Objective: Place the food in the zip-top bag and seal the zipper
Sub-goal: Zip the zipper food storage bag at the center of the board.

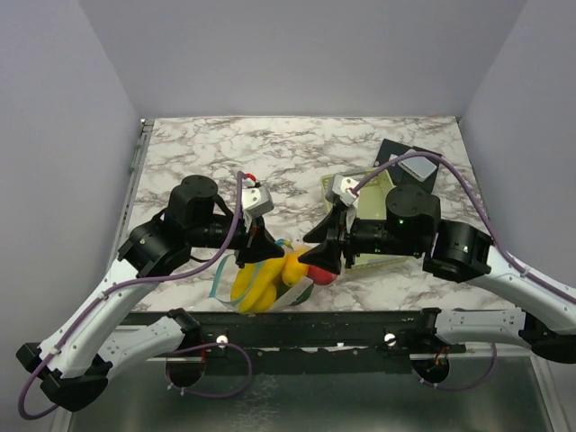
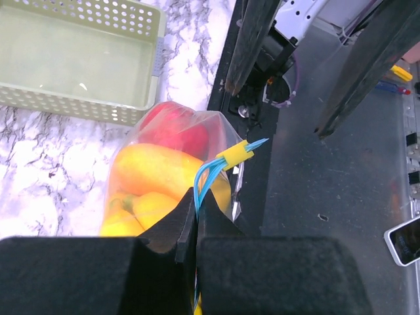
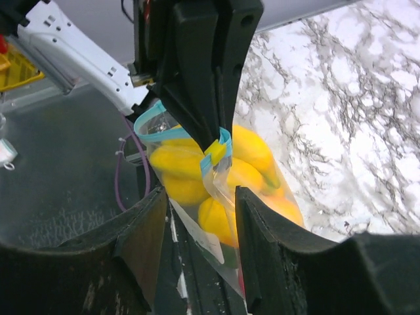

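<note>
The zip-top bag [image 1: 270, 283] sits at the table's near edge, stuffed with the food: yellow and orange pieces [image 2: 164, 172] and a red one [image 2: 172, 131]. My left gripper [image 2: 195, 216] is shut on the light blue zipper [image 2: 205, 178], just behind its yellow slider [image 2: 235, 155]. In the right wrist view the bag [image 3: 226, 203] hangs between the spread fingers of my right gripper [image 3: 200, 203], which is open and holds nothing. The slider [image 3: 215, 151] shows just beyond them, below the left gripper's black fingers [image 3: 197, 85]. From above, the two grippers [image 1: 255, 245] [image 1: 317, 258] flank the bag.
A pale green perforated basket [image 2: 79, 59] stands just behind the bag, partly under the right arm in the top view [image 1: 371, 187]. A black object with a grey pad [image 1: 417, 166] lies at the back right. A black rail [image 1: 297, 326] runs along the table's near edge.
</note>
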